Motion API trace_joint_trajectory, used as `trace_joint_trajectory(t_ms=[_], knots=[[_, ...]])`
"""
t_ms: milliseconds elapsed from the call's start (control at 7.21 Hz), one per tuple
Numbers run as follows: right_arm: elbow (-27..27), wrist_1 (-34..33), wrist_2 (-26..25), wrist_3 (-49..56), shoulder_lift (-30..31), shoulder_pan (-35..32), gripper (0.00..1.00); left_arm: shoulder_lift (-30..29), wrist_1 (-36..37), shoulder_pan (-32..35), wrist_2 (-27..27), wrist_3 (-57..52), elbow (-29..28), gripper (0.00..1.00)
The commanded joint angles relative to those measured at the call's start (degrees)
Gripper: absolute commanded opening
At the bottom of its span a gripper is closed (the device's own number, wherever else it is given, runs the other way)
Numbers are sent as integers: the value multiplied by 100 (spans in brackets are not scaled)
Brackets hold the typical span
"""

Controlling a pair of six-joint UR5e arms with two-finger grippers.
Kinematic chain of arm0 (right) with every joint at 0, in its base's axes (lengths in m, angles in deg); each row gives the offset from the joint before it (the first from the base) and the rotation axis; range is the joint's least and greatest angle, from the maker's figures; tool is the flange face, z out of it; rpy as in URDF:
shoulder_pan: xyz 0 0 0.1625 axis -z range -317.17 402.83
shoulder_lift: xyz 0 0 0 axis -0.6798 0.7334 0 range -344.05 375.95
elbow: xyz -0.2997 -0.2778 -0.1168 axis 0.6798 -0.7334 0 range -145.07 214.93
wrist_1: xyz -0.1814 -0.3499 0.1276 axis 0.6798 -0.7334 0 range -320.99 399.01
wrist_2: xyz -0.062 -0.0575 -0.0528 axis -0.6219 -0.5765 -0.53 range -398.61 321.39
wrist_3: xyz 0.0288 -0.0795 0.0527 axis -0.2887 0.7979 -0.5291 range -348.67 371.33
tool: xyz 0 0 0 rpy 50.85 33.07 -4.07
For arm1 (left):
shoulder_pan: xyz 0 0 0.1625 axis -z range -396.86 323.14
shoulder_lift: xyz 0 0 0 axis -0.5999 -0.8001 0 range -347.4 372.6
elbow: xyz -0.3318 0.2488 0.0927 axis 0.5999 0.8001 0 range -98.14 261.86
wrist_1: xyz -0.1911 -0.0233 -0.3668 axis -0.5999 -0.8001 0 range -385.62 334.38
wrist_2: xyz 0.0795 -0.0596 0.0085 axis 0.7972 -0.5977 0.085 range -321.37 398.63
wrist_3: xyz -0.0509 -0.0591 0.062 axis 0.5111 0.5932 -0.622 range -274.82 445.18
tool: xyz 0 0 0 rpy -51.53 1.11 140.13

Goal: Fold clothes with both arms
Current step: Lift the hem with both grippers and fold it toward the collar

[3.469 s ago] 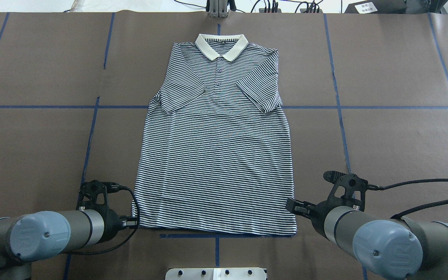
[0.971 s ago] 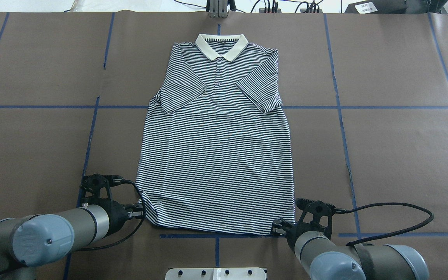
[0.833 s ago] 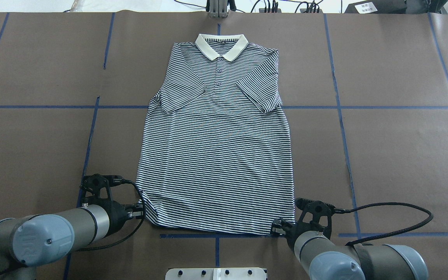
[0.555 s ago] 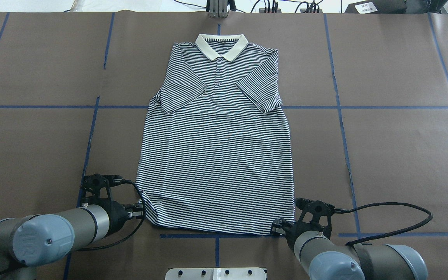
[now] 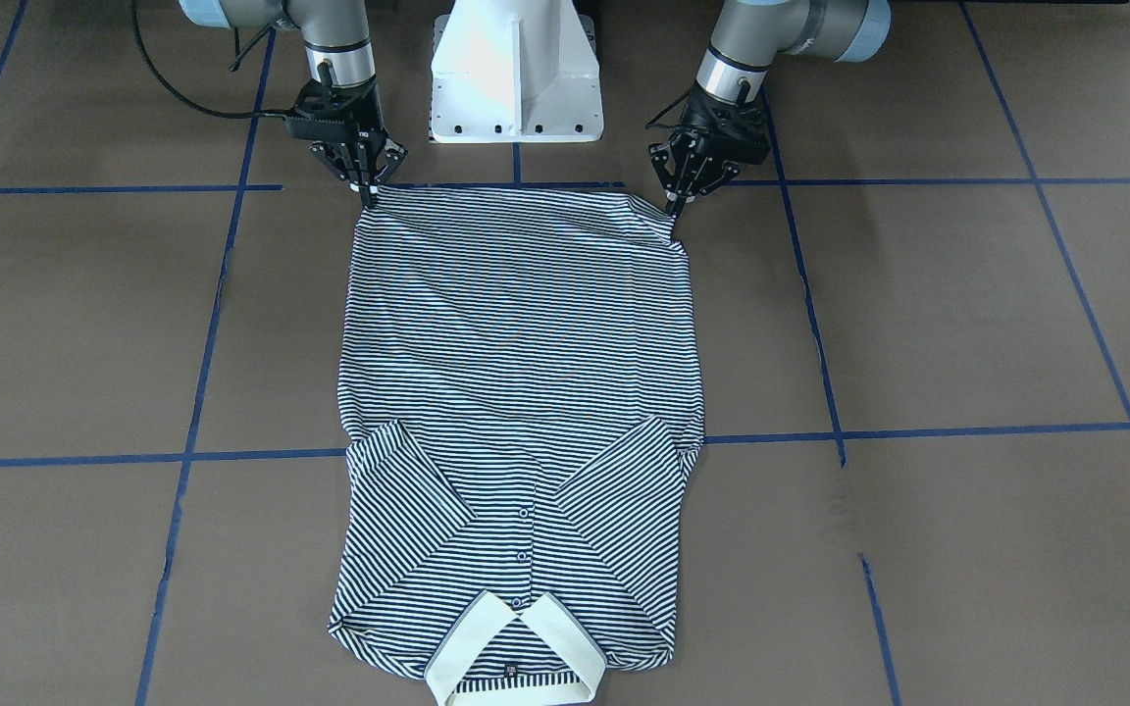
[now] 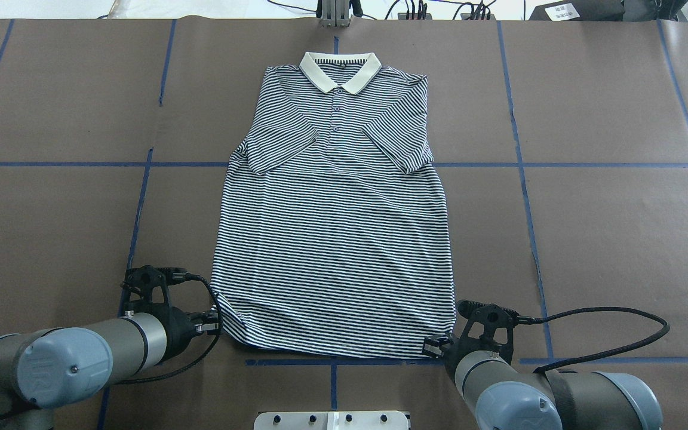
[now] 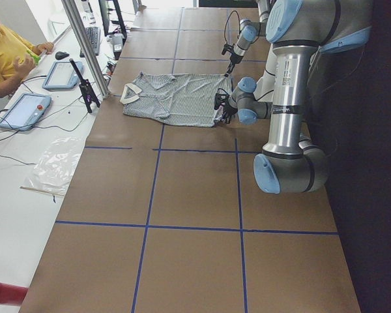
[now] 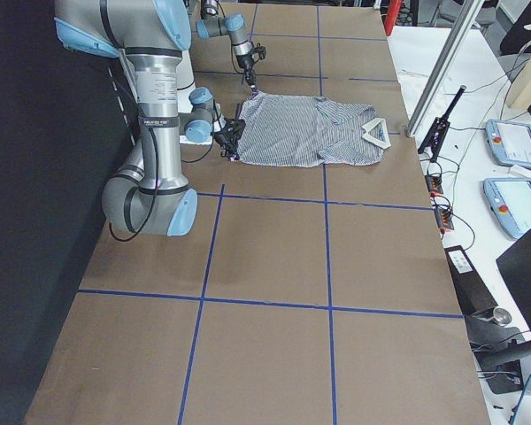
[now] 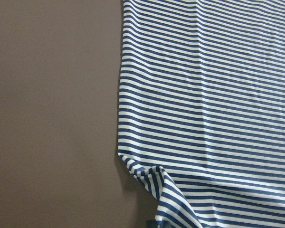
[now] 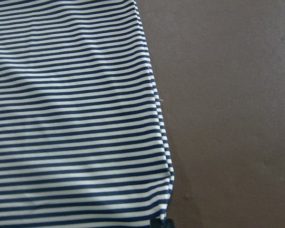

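Lying flat on the brown tabletop [image 6: 51, 227], the shirt [image 6: 332, 239] is spread front-up, with its cream collar [image 6: 339, 70] at the side far from the robot and its hem [image 6: 332, 353] nearest the white base [image 5: 516, 74]. Both sleeves [image 6: 272, 143] are folded inward over the chest, slanting toward the button placket in a shallow V.

The left gripper [image 5: 675, 201] is at the hem corner on the robot's left, its jaws drawn together on the shirt. The left wrist view shows a small ridge [image 9: 166, 190] of striped cloth pulled up off the tabletop there. The right gripper [image 5: 369, 191] is at the opposite hem corner, its jaws likewise pinched on the shirt. In the right wrist view that corner [image 10: 165, 185] runs down to a black fingertip [image 10: 162, 223] at the lower edge.

Between the two held corners the hem is a little slack, with light wrinkles — the rest of the cloth lies smooth. Blue tape lines [image 6: 523, 179] cross the tabletop in a grid. In the left side view a person [image 7: 6, 52] in a yellow top sits beyond the tabletop's far side — well apart from the shirt.
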Motion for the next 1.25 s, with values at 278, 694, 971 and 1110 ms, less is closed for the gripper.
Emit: trace_joint_trajectory(t_ms=[278,694,971,1110], knots=[[2393,-2079,394,0,-29,166,0,-910,4079,46,-861,-88,2720,0],[3147,-3593,989,17,-887,-303,0,-1379,4545,195,-1415,-149,2892,0],[2990,-3826,1597,682,-1303,-1331,0,-2053,4545,1184,-1494,-1041,2105,0],[2763,-3817,1685,1182,-1434,-1883,0,-2240,4519,1650,-1712,-1342,1726,0]])
